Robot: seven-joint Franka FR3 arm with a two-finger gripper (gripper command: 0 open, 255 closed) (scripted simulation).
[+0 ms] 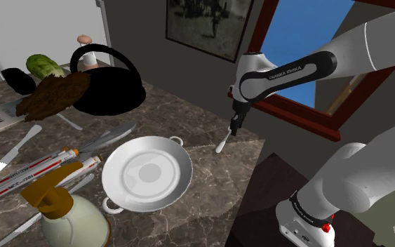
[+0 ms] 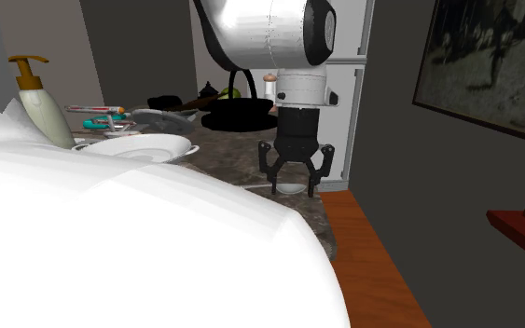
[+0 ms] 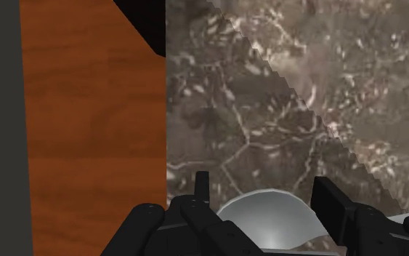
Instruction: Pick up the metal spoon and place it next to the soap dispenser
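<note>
The end effector (image 2: 294,184) hangs released, its two black fingers (image 3: 202,186) standing apart just above the edge of the dark veined bench (image 1: 189,116), and the pale grey spoon (image 1: 222,145) lies on the bench directly beneath it, the spoon's bowl framed between the fingertips, though whether they brush it I cannot quite tell. The soap dispenser (image 1: 64,210) stands well away from the end effector, on the far side of the white two-handled dish (image 1: 146,174) that sits between the two.
</note>
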